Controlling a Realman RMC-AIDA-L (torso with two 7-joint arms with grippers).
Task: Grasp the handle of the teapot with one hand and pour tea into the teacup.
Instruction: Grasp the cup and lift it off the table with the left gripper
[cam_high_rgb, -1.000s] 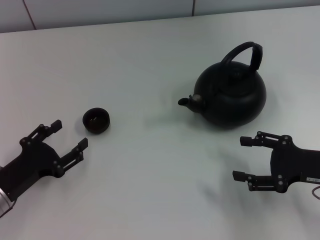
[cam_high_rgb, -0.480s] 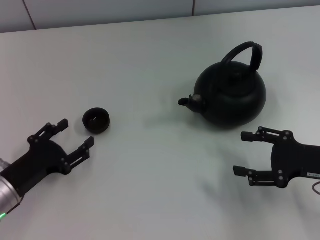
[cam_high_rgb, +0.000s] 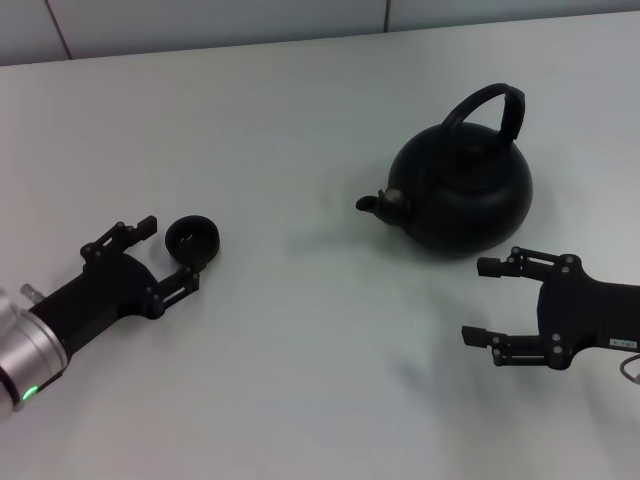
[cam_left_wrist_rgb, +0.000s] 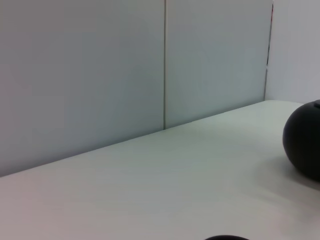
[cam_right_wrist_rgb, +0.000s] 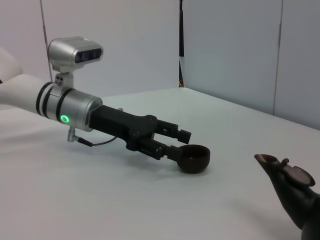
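One small black teacup (cam_high_rgb: 193, 241) sits on the white table (cam_high_rgb: 300, 340) on the robot's left side, and the left gripper (cam_high_rgb: 168, 257) is right up against it, fingers spread apart with the cup at the mouth of the opening, one finger (cam_high_rgb: 132, 231) beside its far-left edge and the other just under its near rim; whether either finger touches the cup is hard to tell. Over on the right stands the teapot (cam_high_rgb: 462, 190), spout pointing toward the cup, its arched handle (cam_high_rgb: 487, 108) upright and free. The right gripper (cam_high_rgb: 495, 302) hovers just in front of the pot, fingers wide apart, holding nothing, well below the handle. From the right wrist view the left gripper (cam_right_wrist_rgb: 177, 145) reaches in around the cup (cam_right_wrist_rgb: 193, 158). Pale wall panels (cam_left_wrist_rgb: 125, 65) rise behind the table's far edge.
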